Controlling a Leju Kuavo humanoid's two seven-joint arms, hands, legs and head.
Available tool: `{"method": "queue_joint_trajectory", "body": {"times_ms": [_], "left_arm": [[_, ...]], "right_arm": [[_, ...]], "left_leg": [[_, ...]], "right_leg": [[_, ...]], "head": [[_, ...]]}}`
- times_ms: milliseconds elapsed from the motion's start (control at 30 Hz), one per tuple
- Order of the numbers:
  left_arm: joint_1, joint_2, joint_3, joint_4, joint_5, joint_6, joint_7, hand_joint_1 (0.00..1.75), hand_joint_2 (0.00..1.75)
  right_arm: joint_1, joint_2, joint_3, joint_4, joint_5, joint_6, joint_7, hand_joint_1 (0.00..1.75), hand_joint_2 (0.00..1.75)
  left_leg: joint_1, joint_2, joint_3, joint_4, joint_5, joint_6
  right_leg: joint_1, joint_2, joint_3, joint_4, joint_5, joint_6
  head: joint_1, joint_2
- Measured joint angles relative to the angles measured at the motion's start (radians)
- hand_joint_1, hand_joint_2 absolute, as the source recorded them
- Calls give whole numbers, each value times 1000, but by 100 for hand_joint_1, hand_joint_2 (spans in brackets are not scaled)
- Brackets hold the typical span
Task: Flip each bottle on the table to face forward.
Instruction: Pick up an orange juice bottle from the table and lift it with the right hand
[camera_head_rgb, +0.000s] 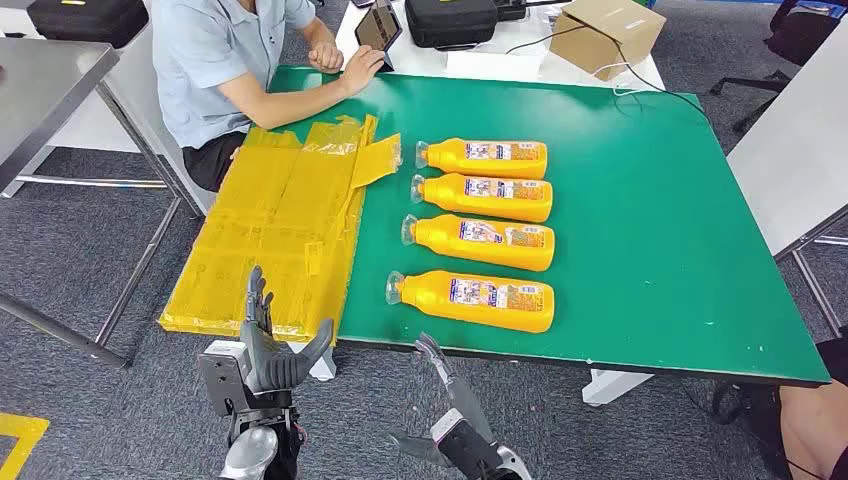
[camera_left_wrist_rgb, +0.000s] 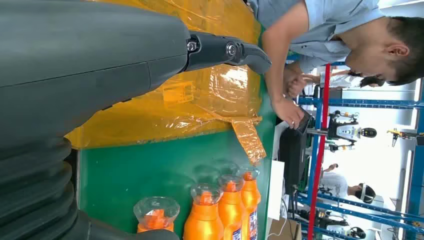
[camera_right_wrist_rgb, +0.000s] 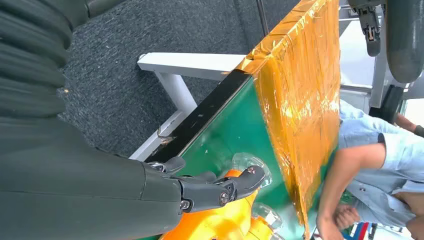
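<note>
Left hand (camera_head_rgb: 265, 345) spread empty below the yellow plastic sheet (camera_head_rgb: 285, 235); right hand (camera_head_rgb: 445, 385) likewise open, nearer the nearest orange bottle (camera_head_rgb: 472, 298), just ahead across the green table (camera_head_rgb: 650, 220) edge, long axis crosswise, cap leftward. Clear cap (camera_right_wrist_rgb: 251, 167) seen close from right wrist.

Four glossy orange plastic bottles (camera_head_rgb: 480, 228) with clear caps and paper-like labels lie beyond the right robot hand (camera_head_rgb: 440, 375) on a matt green table (camera_head_rgb: 660, 200); shiny, crinkled yellow film (camera_head_rgb: 280, 230) lies beyond the left robot hand (camera_head_rgb: 265, 345).
</note>
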Motion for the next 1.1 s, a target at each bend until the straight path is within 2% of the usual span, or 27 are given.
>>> {"method": "queue_joint_trajectory", "body": {"times_ms": [733,867,933,1000,1100], "left_arm": [[-4,0,0,0,5,-1,0,0,175],[-5,0,0,0,5,0,0,0,175],[-5,0,0,0,5,-1,0,0,175],[-7,0,-1,0,7,-4,0,0,175],[-10,1,-1,-2,7,-13,0,0,175]], "right_arm": [[-3,0,0,0,16,-11,7,0,175],[-3,0,0,-1,34,-45,-6,0,175],[-2,0,-2,-13,90,-116,-23,0,175],[0,-1,-12,-52,200,-203,-16,0,175],[-3,-8,-53,-150,415,-266,54,0,175]], "left_leg": [[0,0,0,0,0,0],[0,0,0,0,0,0],[0,0,0,0,0,0],[0,0,0,0,0,0],[0,0,0,0,0,0]], "right_leg": [[0,0,0,0,0,0],[0,0,0,0,0,0],[0,0,0,0,0,0],[0,0,0,0,0,0],[0,0,0,0,0,0]], "head": [[0,0],[0,0],[0,0],[0,0],[0,0]]}}
